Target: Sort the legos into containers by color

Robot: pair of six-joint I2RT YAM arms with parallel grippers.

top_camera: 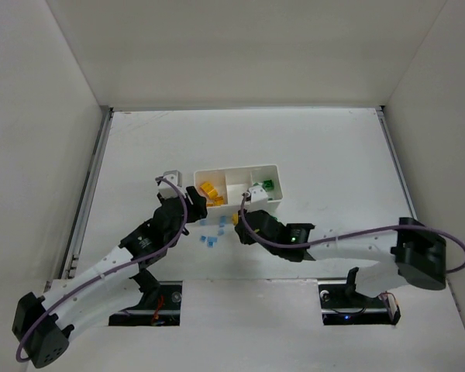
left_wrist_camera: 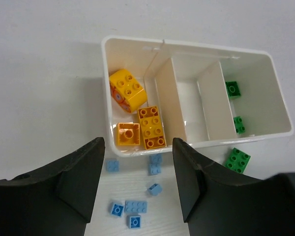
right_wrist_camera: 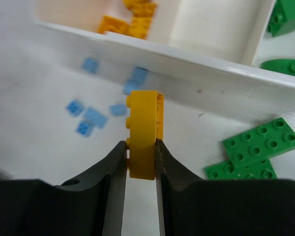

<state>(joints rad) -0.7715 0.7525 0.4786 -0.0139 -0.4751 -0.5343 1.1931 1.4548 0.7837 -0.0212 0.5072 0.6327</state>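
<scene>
Right gripper (right_wrist_camera: 140, 147) pinches yellow lego (right_wrist_camera: 145, 113) beside white tray (right_wrist_camera: 187, 61).

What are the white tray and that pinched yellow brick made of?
White tray: likely thin moulded plastic, glossy; its walls catch light and look slightly translucent. Yellow brick: seemingly hard plastic, smooth with a slight sheen, with crisp moulded studs.

Three orange legos (left_wrist_camera: 151, 128) in left container (left_wrist_camera: 132, 54); blue legos (left_wrist_camera: 135, 206) loose just outside.
</scene>
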